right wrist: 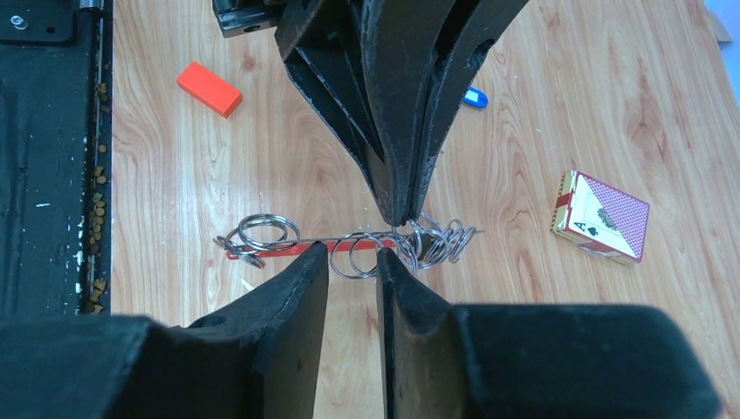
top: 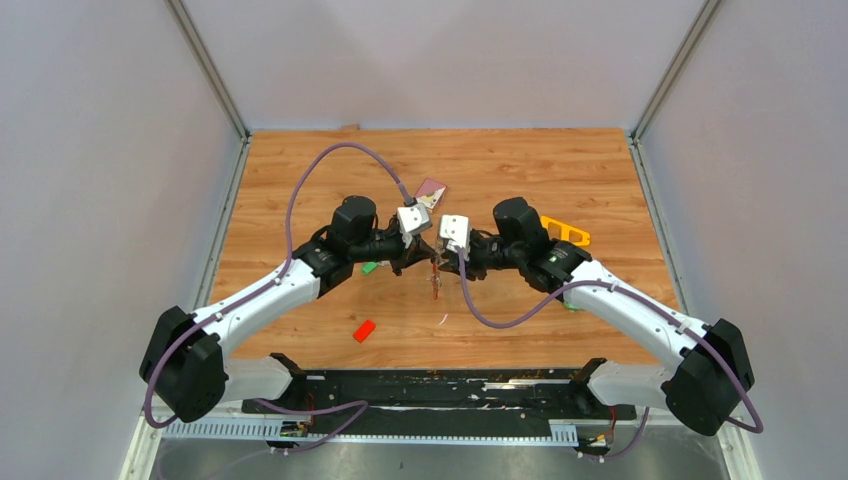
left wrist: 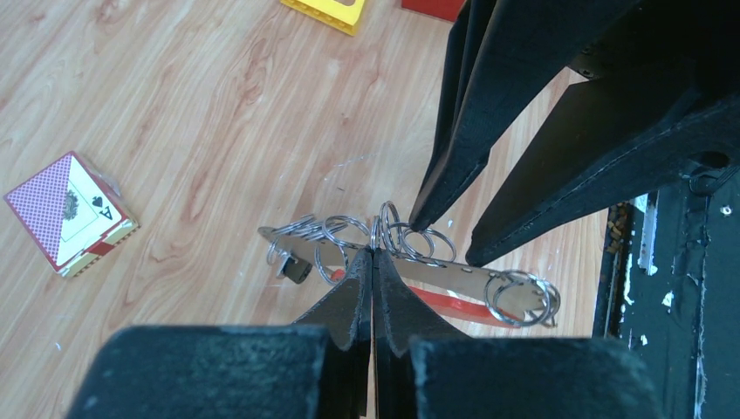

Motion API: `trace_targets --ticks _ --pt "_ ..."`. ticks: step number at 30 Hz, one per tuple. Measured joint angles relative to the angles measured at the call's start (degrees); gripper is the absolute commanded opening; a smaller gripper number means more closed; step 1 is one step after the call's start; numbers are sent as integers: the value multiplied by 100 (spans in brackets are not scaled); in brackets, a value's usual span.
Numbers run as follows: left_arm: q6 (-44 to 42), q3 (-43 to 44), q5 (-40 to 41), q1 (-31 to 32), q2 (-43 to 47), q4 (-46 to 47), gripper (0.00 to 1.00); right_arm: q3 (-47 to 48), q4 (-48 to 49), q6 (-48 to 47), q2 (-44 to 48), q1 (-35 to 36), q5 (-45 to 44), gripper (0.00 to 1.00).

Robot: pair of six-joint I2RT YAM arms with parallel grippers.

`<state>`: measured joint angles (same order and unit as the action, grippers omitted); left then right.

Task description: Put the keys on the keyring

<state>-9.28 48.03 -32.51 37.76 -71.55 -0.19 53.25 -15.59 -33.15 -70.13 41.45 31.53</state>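
The table (top: 300,180) is boxed in by pale walls (top: 100,150) on the left, right and far sides, with a black rail (top: 430,385) along the near edge. The far stretch of wood and the left side lie open, while all the crowding is in the middle, where both arms reach in and meet head-on. There the left gripper (left wrist: 373,255) is clenched on the keyring (right wrist: 349,244), its tips pinched together at one of the wire rings above the grey strip and red strap. The bunch is lifted well above the wood. The right gripper (right wrist: 353,257) faces it from the other side with its jaws parted by a narrow gap. A couple of rings sit in that gap, with one fingertip right at a ring. A card deck (top: 431,188) lies just beyond the two wrists, and a yellow piece (top: 566,233) sits close behind the right arm. An orange block (top: 364,330) lies on the near side, apart from the rest. The green-tagged key (top: 370,267) peeks out from under the left arm. The blue-tagged key (right wrist: 474,98) lies beneath it too, so that arm stands over both.
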Motion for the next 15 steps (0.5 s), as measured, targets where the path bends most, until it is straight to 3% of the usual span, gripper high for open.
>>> trace_targets --ticks 4,15 --pt "0 0 0 0 0 0 0 -11 -7 -83 2 0 0 36" --pt "2 0 2 0 0 0 0 -103 -514 -584 101 0 155 36"
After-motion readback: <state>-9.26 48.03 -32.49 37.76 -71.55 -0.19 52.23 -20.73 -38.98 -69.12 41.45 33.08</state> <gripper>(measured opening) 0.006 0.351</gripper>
